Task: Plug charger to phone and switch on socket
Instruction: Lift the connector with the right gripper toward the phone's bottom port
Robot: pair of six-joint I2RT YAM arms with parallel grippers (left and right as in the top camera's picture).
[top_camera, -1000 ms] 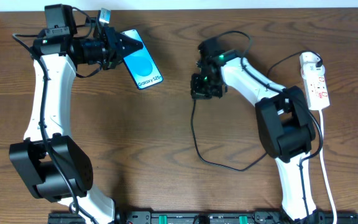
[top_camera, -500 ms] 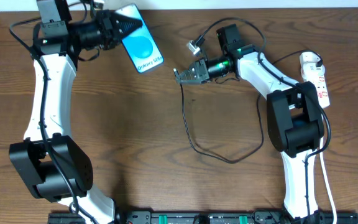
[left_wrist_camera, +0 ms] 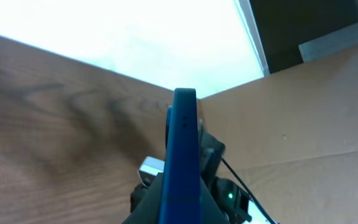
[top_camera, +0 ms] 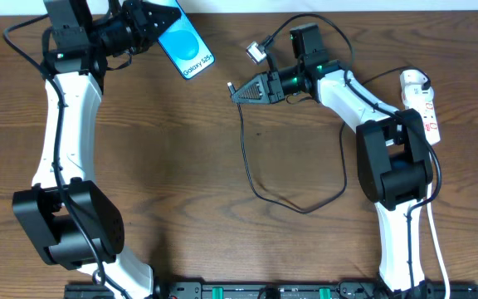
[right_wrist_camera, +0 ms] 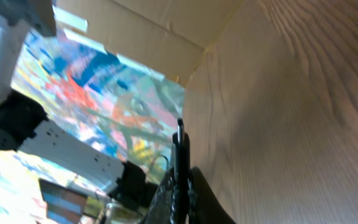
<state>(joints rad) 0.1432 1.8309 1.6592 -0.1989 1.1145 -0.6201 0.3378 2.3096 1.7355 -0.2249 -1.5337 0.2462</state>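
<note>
My left gripper (top_camera: 158,18) is shut on the phone (top_camera: 185,46), whose blue lit screen faces up, and holds it lifted at the table's back edge, left of the middle. In the left wrist view the phone (left_wrist_camera: 182,162) stands edge-on between the jaws. My right gripper (top_camera: 241,90) is shut on the charger (top_camera: 247,166) near its plug tip, which points left towards the phone, a gap apart. The thin black cable loops down over the table. In the right wrist view the plug (right_wrist_camera: 180,158) sticks up from the jaws (right_wrist_camera: 180,186). The white socket (top_camera: 421,108) lies at the far right.
The socket's white cord (top_camera: 435,241) runs down the right side towards the front edge. A rail with green connectors (top_camera: 247,291) lines the front edge. The table's back edge lies just by the left gripper.
My left gripper lifted the phone up and back. My right gripper turned from pointing down to pointing left, lifted the charger tip and carried it left towards the phone.
</note>
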